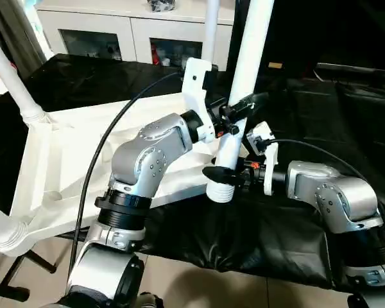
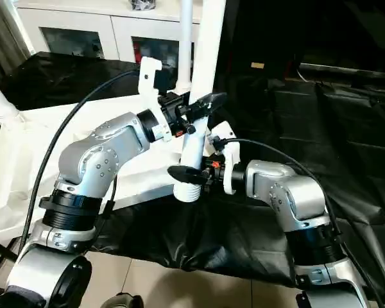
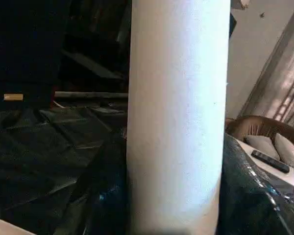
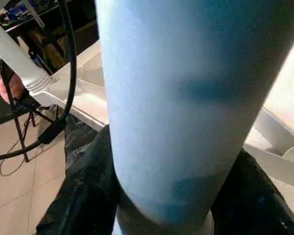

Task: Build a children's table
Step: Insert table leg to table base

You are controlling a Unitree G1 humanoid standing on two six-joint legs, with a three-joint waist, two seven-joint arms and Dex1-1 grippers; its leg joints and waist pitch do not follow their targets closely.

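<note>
Leg (image 1: 242, 96), white, stands near-upright at the children's table top's (image 1: 58, 167) right near edge, ribbed end down. Left tool (image 1: 234, 112) clamps it mid-shaft; right tool (image 1: 234, 174) clamps it just above the ribbed end.

We've got the tabletop (image 1: 83, 160) upside down on the work table (image 1: 346, 115), L of centre. 1 leg (image 1: 240, 96) stands near-upright at its R near corner, left gripper (image 1: 234, 112) above right gripper (image 1: 228, 176) on it. 3 legs already socketed.
</note>
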